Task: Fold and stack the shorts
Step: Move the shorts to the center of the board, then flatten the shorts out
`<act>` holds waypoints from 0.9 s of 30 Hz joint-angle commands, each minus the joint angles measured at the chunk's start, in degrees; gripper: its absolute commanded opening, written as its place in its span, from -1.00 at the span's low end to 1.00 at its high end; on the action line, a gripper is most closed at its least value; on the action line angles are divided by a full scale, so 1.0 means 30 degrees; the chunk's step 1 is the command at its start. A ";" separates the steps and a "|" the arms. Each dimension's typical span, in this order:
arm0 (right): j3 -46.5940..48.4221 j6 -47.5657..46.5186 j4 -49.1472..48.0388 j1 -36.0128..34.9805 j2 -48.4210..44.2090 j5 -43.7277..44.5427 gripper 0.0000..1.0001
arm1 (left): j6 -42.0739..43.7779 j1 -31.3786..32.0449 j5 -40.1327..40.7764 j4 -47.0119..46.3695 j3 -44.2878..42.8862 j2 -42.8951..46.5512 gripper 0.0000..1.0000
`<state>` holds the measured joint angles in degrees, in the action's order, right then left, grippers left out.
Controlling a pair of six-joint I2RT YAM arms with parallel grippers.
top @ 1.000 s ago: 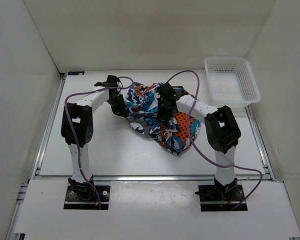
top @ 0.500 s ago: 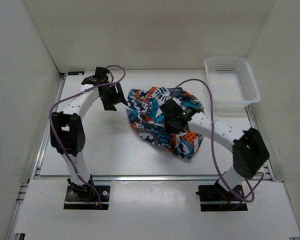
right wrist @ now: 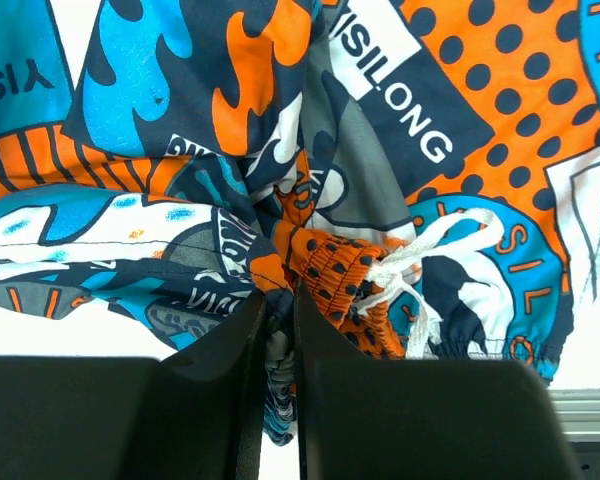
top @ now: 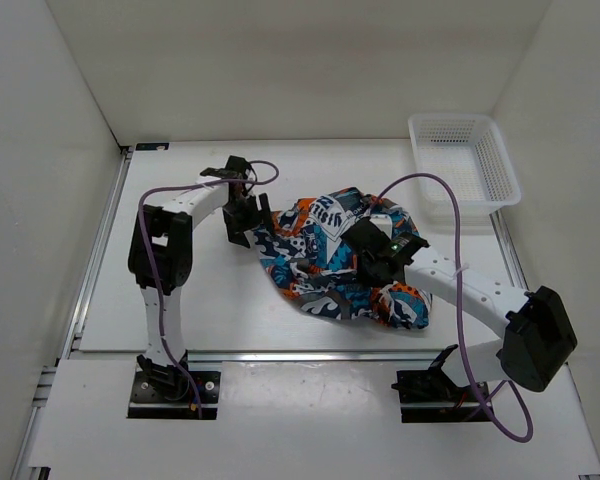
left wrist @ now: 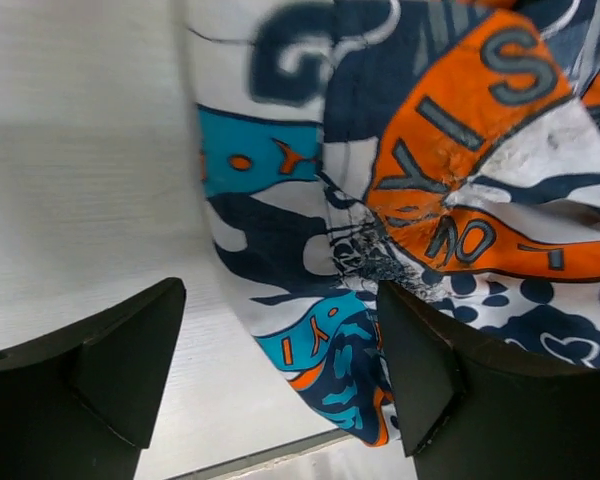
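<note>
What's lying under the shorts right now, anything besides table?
Only white table shows around the shorts. The right claw pinches a bunched fold by the drawstring. Whatever lies beneath the heap is covered by cloth.

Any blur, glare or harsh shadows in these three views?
Top external: soft even light, no glare, no motion smear on the shorts. Left wrist: print blurs toward the top edge, fingers nearly featureless black. Right wrist: sharp, lettering and drawstring crisp.
</note>
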<state>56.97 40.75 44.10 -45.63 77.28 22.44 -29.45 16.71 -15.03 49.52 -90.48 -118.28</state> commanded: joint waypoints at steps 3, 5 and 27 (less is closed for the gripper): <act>0.1225 -0.0078 0.0741 0.0004 -0.0387 0.1017 -0.99 | -0.1164 0.1022 0.1344 -0.0334 -0.0248 -0.0413 0.60; 0.1399 -0.0254 0.1031 0.0004 -0.0387 0.1833 -0.99 | -0.1343 0.1196 0.1347 -0.0508 -0.0747 -0.0826 0.50; 0.0610 0.0068 0.1678 0.0004 -0.0622 0.2189 -0.99 | -0.0817 0.1579 0.6503 0.2742 -0.8394 -0.4693 0.48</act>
<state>59.07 40.27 48.10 -45.63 75.48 28.29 -33.06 21.15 4.12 55.48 -113.40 -130.98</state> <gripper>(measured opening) 0.137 0.745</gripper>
